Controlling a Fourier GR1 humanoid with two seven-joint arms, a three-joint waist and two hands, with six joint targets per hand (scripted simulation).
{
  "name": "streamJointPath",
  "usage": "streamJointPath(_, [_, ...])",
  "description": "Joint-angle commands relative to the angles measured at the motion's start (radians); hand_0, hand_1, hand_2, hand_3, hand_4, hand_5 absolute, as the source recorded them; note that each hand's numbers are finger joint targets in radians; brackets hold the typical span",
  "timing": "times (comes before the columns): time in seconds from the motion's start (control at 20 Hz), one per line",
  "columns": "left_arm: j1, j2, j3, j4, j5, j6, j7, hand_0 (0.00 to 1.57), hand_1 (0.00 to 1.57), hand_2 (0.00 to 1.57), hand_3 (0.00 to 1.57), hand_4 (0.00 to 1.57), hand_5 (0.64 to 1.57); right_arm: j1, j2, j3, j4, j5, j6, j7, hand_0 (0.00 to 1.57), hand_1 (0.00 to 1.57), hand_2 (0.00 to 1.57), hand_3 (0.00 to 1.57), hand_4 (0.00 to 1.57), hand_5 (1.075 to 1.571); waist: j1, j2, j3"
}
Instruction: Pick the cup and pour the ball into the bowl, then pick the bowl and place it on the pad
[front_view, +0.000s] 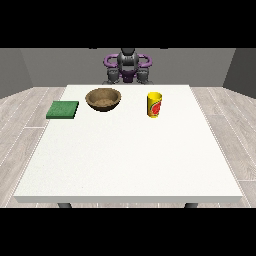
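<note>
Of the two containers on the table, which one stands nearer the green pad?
The brown bowl, right beside the pad; the yellow cup stands farther toward the view's right.

Your robot (128, 66) sits behind the table's (128, 160) far edge, both arms almost wholly out of view above the picture's top edge; neither hand shows.
</note>
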Motion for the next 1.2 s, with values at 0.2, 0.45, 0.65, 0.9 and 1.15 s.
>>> streamJointPath(0.2, [-0.255, 0.067, 0.106, 0.088, -0.055, -0.007, -0.189, 0.0, 0.0, 0.0, 0.0, 0.0, 1.507, -0.168, -0.069, -0.13, 0.008, -0.037, 0.093, -0.163, 0.0, 0.0, 0.0, 0.0, 0.0, 1.569, -0.089, 0.405, 0.0016])
streamJointPath(0.45, [-0.368, 0.157, 0.186, 0.226, -0.11, -0.024, -0.322, 0.0, 0.0, 0.0, 0.0, 0.0, 1.459, -0.215, -0.033, -0.106, -0.004, -0.037, 0.116, -0.206, 0.0, 0.0, 0.0, 0.0, 0.0, 1.568, -0.156, 0.528, 0.0006])
streamJointPath(0.65, [-0.28, 0.151, 0.203, 0.355, -0.142, -0.044, -0.472, 0.0, 0.0, 0.0, 0.0, 0.0, 1.434, -0.198, -0.087, -0.177, -0.079, -0.106, 0.189, -0.158, 0.0, 0.0, 0.0, 0.0, 0.0, 1.566, -0.174, 0.5, 0.0004])
streamJointPath(0.9, [-0.242, 0.125, 0.223, 0.545, -0.147, -0.073, -0.681, 0.0, 0.0, 0.0, 0.0, 0.0, 1.409, -0.161, -0.087, -0.169, -0.125, -0.086, 0.198, -0.17, 0.0, 0.0, 0.0, 0.0, 0.0, 1.568, -0.187, 0.538, 0.0002])
streamJointPath(1.15, [-0.226, 0.105, 0.195, 0.687, -0.19, -0.087, -0.82, 0.0, 0.0, 0.0, 0.0, 0.0, 1.407, -0.155, -0.106, -0.25, -0.099, -0.106, 0.229, -0.197, 0.0, 0.0, 0.0, 0.0, 0.0, 1.568, -0.141, 0.518, 0.0006])
